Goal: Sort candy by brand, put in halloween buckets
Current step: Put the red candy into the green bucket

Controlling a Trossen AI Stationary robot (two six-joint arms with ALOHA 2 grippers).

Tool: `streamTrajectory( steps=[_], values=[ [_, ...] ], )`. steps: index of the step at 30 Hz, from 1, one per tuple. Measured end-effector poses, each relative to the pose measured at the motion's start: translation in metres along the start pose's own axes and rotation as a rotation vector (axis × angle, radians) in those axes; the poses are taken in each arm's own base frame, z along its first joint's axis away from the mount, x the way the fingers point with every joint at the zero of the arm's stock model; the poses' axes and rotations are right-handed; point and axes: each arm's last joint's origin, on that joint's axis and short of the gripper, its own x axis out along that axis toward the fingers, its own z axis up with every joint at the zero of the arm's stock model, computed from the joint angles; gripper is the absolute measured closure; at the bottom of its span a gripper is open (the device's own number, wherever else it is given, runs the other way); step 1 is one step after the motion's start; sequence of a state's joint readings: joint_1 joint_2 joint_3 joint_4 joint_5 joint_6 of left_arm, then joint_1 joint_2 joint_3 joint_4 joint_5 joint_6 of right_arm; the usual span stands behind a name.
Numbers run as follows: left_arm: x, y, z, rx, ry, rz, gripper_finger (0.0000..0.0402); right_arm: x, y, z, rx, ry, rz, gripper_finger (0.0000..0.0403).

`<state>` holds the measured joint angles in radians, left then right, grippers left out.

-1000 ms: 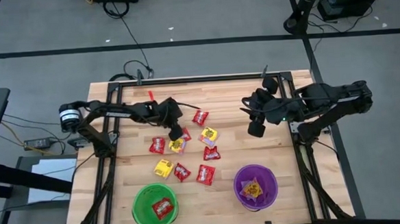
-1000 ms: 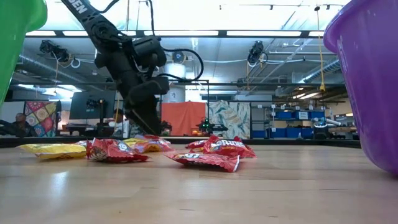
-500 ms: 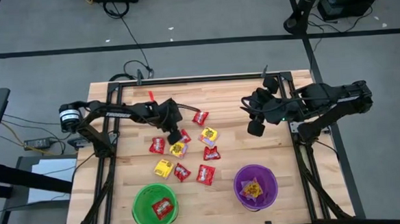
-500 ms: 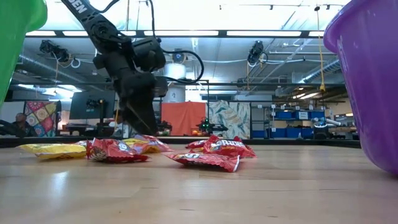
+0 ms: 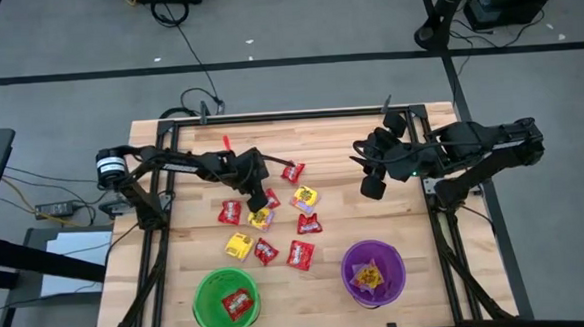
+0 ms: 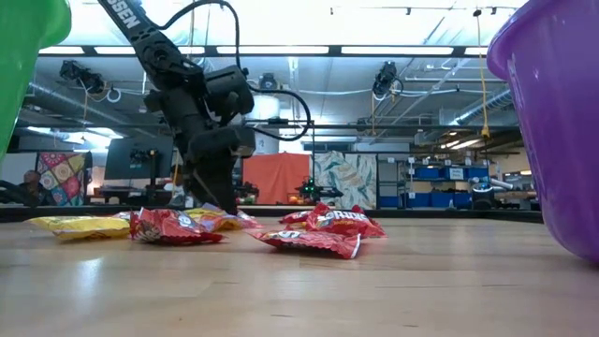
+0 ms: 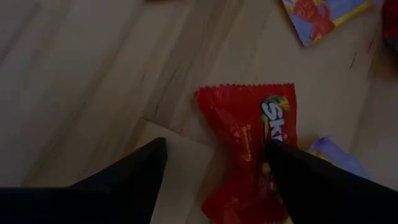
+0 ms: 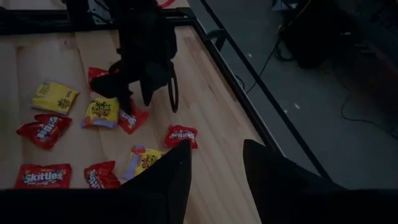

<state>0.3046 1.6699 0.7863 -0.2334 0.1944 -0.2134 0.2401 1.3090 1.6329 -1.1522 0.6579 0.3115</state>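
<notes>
Red and yellow candy packets lie flat in a loose cluster mid-table. The green bucket stands at the near edge with a red packet inside. The purple bucket, to its right, holds a yellow one. My left gripper is open and points down, low over a red Skittles packet. One finger is over the packet's edge, the other over bare wood beside it. My right gripper hovers open above the table's right side, away from the candy. My left gripper comes at the red Skittles packet from above. One fingertip overlaps the packet's long edge. I cannot tell whether it touches. The packet lies flat on the wood.
A yellow packet lies partly under or against the red one. Further packets sit close by: red, yellow, red. Bare wood lies between the cluster and the buckets. In the low view both bucket walls frame the near edge.
My left gripper has shifted slightly over the cluster and tipped a little but is still slanted, with its fingertips staying low by the red packet. The packets and my right arm have kept still.
</notes>
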Motion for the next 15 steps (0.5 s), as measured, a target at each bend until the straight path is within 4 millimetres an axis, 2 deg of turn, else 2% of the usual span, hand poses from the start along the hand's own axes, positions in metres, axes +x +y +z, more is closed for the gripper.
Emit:
streamTrajectory(
  steps=[5,15],
  values=[
    [-0.0063,-0.0016,0.0017,0.005,-0.029,-0.006,0.0162,0.0000,0.0000,0.0000,0.000,-0.001,-0.001,0.0245],
    [-0.0086,-0.0026,0.0019,-0.025,-0.014,-0.042,0.0334,0.0000,-0.0001,0.0000,-0.018,-0.001,-0.004,0.0245]
  ],
)
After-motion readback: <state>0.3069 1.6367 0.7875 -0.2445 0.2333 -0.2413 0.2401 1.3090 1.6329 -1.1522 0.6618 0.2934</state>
